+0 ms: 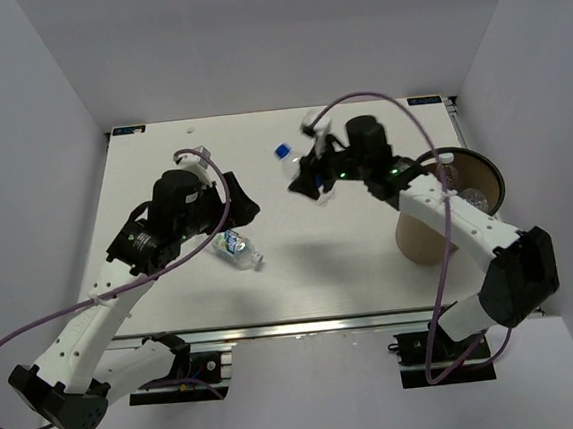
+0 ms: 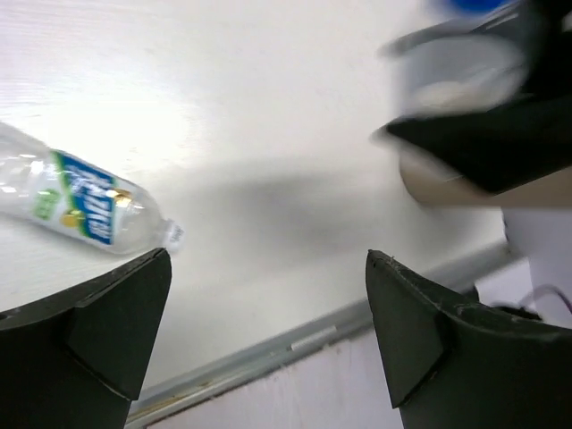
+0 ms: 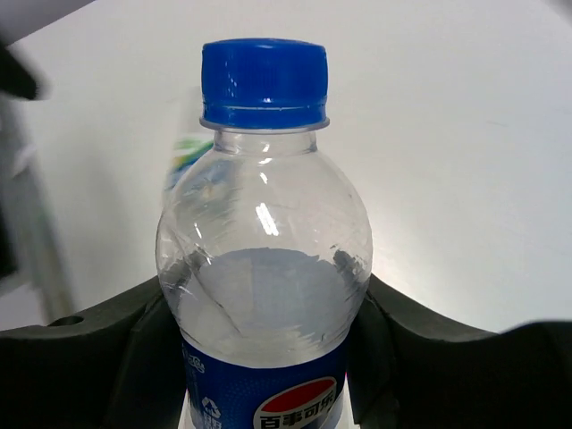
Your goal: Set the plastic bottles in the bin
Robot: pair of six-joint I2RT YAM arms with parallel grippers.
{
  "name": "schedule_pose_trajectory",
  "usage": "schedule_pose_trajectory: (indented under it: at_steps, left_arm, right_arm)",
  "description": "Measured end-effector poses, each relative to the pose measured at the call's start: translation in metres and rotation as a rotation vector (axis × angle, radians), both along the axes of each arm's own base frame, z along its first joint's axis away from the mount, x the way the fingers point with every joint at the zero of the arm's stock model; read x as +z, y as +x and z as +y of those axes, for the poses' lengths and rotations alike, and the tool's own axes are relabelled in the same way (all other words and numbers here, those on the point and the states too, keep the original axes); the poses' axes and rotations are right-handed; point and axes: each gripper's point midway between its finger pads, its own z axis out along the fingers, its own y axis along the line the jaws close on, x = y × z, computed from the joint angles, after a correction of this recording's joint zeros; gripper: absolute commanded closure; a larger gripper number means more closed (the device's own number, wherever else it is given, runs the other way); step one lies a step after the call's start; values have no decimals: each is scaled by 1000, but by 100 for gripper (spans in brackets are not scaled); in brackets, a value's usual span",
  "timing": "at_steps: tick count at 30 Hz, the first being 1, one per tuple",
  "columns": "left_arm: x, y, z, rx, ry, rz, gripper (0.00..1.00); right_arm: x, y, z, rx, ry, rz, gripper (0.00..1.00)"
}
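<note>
A clear plastic bottle [image 3: 264, 259] with a blue cap [image 1: 282, 152] and a blue label stands upright between the fingers of my right gripper [image 3: 268, 308], which is shut on its body at mid-table [image 1: 306, 180]. A second bottle [image 1: 237, 249] with a blue-and-green label lies on its side on the table. My left gripper [image 1: 240, 209] hangs just beyond it, open and holding nothing [image 2: 268, 295]; that bottle [image 2: 85, 204] lies on the near side of its fingers. The brown bin [image 1: 421, 238] stands at the right, and a clear bottle [image 1: 474, 198] shows inside it.
The right arm's forearm crosses over the bin's near rim. The table's near edge with its metal rail [image 2: 295, 344] runs under the left gripper. White walls close the table in on the left, back and right.
</note>
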Motion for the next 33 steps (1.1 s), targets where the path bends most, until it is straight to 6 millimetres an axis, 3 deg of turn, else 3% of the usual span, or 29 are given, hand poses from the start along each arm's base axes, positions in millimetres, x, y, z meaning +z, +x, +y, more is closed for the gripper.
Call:
schedule_pose_trajectory:
  at_steps: [3,5,8,11,14,16,20,24,27,33]
  left_arm:
    - [2,13,16,122,39,-9,2]
    - [0,23,25,197,63,-9,2]
    - [-16,40,31,283,114,20,2]
    - [-46,57,36,343,178,89,2]
    - [-79,75,52,414,222,170,2]
    - [-96,81,65,468,243,221,2]
    - [-122,82,88,553,268,298,2]
    - [-144,69,95,582,288,355,2]
    - [-158,62,100,605,304,391,2]
    - [-170,64,103,644,314,418,2]
  right_arm:
    - [30,44,-61,-238,22,-62,71]
    - [55,59,-102,-382,36,-118,70]
    - [94,64,-156,-574,60,-201,68]
    - [125,63,-210,-762,79,-270,67]
    - [137,61,-268,-961,79,-297,63]
    - [130,58,-294,-1068,75,-286,60]
    - [81,50,-311,-1155,21,-181,47]
    - [43,44,-316,-1185,-35,-81,23]
    - [41,41,-316,-1188,-36,-70,11]
    - [69,21,-316,-1190,26,-142,11]
